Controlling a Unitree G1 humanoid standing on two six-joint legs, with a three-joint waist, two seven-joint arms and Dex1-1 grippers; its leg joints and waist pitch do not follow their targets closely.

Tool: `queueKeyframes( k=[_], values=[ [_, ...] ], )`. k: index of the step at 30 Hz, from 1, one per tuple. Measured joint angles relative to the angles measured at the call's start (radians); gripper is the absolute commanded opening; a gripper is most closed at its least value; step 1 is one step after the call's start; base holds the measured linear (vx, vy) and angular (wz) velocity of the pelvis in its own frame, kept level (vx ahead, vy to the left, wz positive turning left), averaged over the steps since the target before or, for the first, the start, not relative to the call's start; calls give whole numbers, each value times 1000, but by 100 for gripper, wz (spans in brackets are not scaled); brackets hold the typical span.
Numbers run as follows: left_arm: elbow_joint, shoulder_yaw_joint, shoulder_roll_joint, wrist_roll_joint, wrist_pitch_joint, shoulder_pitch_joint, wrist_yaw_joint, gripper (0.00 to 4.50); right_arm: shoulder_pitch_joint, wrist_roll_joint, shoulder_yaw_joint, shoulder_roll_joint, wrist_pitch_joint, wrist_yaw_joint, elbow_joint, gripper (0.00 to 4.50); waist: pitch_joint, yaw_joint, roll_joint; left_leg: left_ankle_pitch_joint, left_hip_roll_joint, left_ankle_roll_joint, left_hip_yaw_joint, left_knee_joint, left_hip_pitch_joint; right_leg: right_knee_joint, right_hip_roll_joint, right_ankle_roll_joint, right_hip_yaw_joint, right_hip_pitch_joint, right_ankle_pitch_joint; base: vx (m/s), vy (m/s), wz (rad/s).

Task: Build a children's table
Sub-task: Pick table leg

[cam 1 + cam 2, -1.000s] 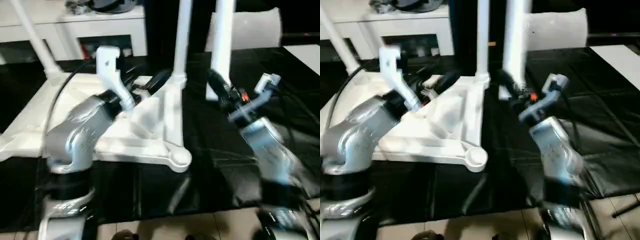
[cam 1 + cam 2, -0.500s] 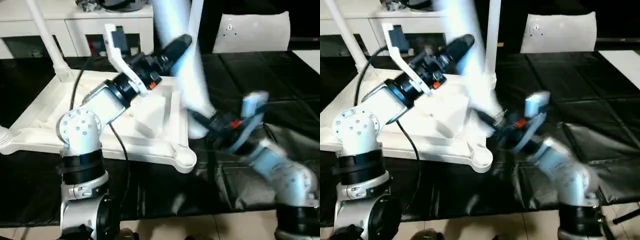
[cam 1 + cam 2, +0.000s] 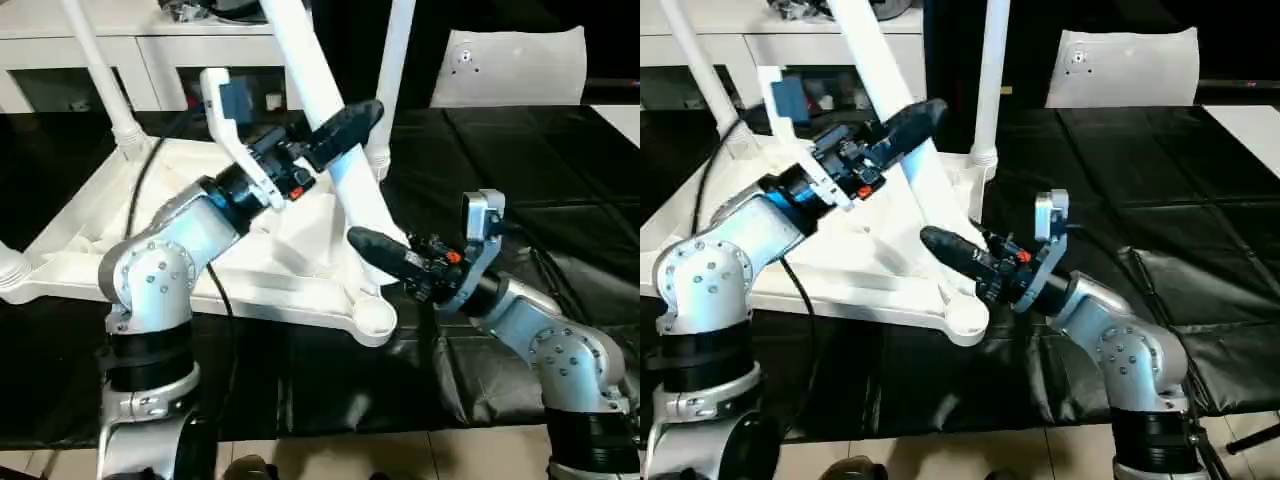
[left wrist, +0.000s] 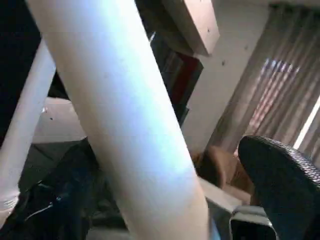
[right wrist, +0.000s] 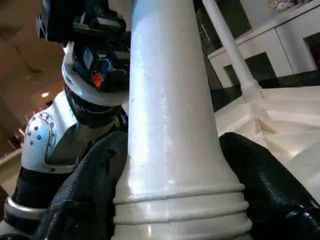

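the tabletop (image 3: 120,225) lay upside down on the black-covered bench (image 3: 560,170), ribs up. a loose leg (image 3: 330,150) was held slanted above its near corner socket (image 3: 372,318), thick ribbed end down, long axis leaning up toward the cabinet (image 3: 150,40). the right gripper (image 5: 167,200) was clamped on the leg's base. the left gripper (image 3: 335,135) stood with jaws wide around the shaft. three legs stood upright in other sockets. no writing could be read.
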Motion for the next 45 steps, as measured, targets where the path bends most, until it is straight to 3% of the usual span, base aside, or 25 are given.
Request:
queueKeyframes(
  k=[8, 12, 16, 23, 28, 40, 45],
  values=[
    [4, -114, 78, 120, -103, 20, -46, 416, 0, -37, 39, -10, -34, 7, 0, 270, 0, -1, -1, 0, 0, 0, 0, 0, 0, 0, 0, 0, 0, 0, 0, 0, 0, 0],
    [10, -138, 92, 170, -154, 25, -63, 371, 0, -49, 45, -9, -41, 9, 0, 270, 0, -1, -1, 0, 0, 0, 0, 0, 0, 0, 0, 0, 0, 0, 0, 0, 0, 0],
    [12, -140, 92, 169, -186, 28, -74, 334, 0, -56, 57, -9, -53, 15, 0, 270, 0, -1, -1, 0, 0, 0, 0, 0, 0, 0, 0, 0, 0, 0, 0, 0, 0, 0],
    [12, -149, 99, 162, -202, 30, -93, 307, 0, -81, 79, -9, -65, 22, 7, 270, 0, -1, -1, 0, 0, 0, 0, 0, 1, 1, 0, 0, 0, 0, 0, 0, 0, 0],
    [13, -116, 64, 110, -152, 41, -55, 286, 0, -93, 83, -9, -70, 23, 14, 270, 0, -1, -1, 0, 0, 0, 0, 0, 1, 1, 0, -1, 0, 0, 1, 0, 0, 0],
    [52, 25, -27, -132, 12, 8, 108, 213, -22, -105, 83, -4, -101, 18, 31, 270, 0, 0, -1, 0, 0, 0, 0, 1, 0, 1, 0, -1, 0, 0, 1, 0, 0, 0],
    [63, 49, -33, -156, 41, 5, 149, 201, -27, -120, 84, -3, -111, 13, 42, 270, -1, 0, -2, 0, 0, 0, 0, 1, 0, 1, 0, -1, 0, 0, 1, 0, 0, 0]
  ],
)
